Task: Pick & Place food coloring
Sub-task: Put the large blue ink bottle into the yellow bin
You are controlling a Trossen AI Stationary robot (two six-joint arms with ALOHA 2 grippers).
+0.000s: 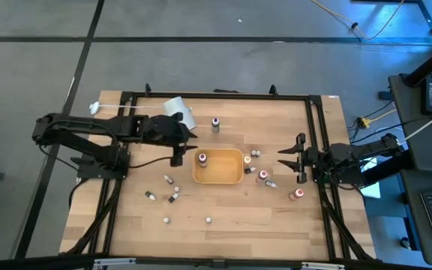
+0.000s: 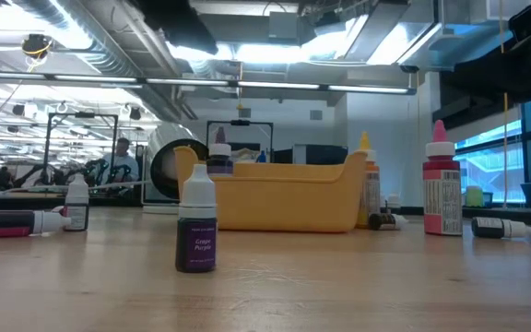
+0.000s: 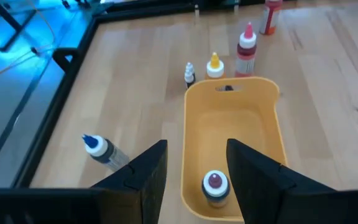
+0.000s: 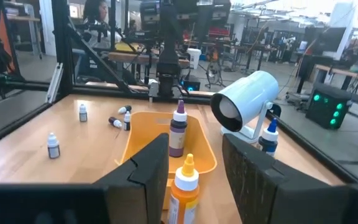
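The orange tray [image 1: 227, 171] lies mid-table. One purple food coloring bottle [image 3: 215, 185] stands upright in the tray's left end, also seen in the right wrist view [image 4: 178, 134]. My left gripper [image 1: 178, 156] hovers open above that end, its fingers [image 3: 143, 174] well above the bottle without touching it. My right gripper [image 1: 289, 161] waits open off the tray's right end, facing a yellow-capped bottle [image 4: 185, 180]. Other small bottles stand or lie around the tray, among them a purple one [image 2: 196, 226] and a pink one [image 2: 442, 189].
A large white cylinder [image 1: 178, 112] lies behind the tray's left end, with a blue-capped bottle [image 1: 215, 124] beside it. Several tiny bottles [image 1: 169, 196] are scattered near the table's front left. A black frame [image 1: 317, 142] borders the table. A person [image 4: 98, 15] shows beyond it.
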